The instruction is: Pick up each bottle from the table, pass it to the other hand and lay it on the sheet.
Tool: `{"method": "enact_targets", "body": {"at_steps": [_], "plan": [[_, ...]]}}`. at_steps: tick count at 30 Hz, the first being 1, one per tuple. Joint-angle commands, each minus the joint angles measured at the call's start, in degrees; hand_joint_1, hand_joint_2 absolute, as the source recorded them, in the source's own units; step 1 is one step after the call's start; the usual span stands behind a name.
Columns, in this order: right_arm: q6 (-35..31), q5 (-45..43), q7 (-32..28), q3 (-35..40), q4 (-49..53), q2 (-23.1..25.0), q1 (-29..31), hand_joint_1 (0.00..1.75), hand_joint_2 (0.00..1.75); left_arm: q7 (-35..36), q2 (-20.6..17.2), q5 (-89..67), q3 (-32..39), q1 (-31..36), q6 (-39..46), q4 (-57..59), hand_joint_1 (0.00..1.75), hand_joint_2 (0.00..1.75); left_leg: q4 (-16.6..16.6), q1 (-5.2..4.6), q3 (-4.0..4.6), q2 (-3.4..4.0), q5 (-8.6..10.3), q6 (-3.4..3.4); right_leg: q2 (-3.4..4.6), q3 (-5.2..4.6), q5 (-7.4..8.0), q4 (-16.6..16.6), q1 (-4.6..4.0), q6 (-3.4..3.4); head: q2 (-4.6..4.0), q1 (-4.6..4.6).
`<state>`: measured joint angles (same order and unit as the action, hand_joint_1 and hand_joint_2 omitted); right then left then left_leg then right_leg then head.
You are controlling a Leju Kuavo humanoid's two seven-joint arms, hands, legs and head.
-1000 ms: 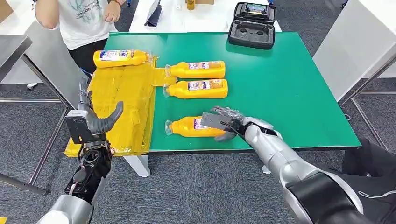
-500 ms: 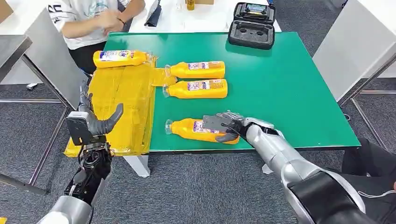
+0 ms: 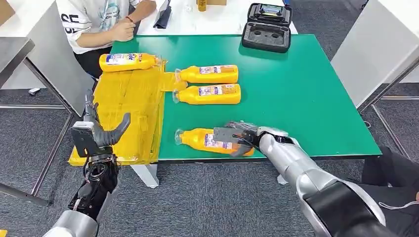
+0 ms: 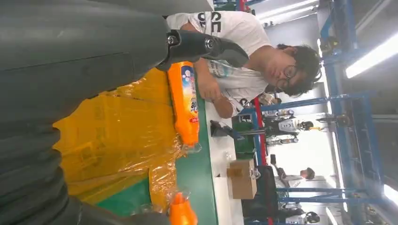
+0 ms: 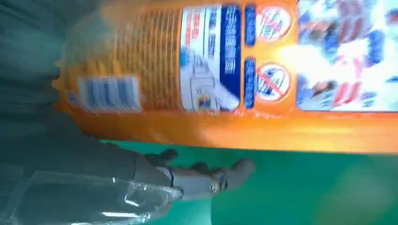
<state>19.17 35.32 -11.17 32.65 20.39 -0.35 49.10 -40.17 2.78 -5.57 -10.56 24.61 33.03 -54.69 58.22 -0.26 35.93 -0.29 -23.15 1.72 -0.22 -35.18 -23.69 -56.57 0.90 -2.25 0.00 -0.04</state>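
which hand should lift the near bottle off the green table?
Right. The right hand is already down on the orange plastic bottle nearest the table's front edge, fingers over its base end. The left hand is raised over the crinkled yellow plastic sheet, holding nothing, better placed to receive.

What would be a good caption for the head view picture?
Right hand closes on a bottle near the table edge.

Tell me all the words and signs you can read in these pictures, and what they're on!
"SE": black letters on the person's white shirt; the rest is hidden.
Two red crossed-out circle signs: on the label of the bottle at the right hand.
Words on every bottle label: too small or blurred to read.
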Motion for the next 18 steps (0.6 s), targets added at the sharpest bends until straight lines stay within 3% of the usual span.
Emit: {"method": "enact_targets", "body": {"at_steps": [1,18], "plan": [[-0.5,-0.1,0.9,2.0,-4.0,-0.3,0.7,0.0,1.75,0.2,0.2,0.0,1.1,1.1,-0.3,2.7,0.0,1.75,0.0,0.05,-0.23,0.01,-0.1,-0.08,0.0,0.25,-0.09,0.1,-0.05,0.07,0.0,-0.02],[-0.8,-0.3,0.9,2.0,-4.0,-0.3,0.4,0.0,1.75,0.2,0.2,-0.1,1.3,0.9,-0.4,2.8,0.0,1.75,0.0,0.07,-0.25,-0.01,-0.11,-0.1,-0.02,0.28,-0.1,0.1,-0.07,0.09,0.0,0.0]]}}
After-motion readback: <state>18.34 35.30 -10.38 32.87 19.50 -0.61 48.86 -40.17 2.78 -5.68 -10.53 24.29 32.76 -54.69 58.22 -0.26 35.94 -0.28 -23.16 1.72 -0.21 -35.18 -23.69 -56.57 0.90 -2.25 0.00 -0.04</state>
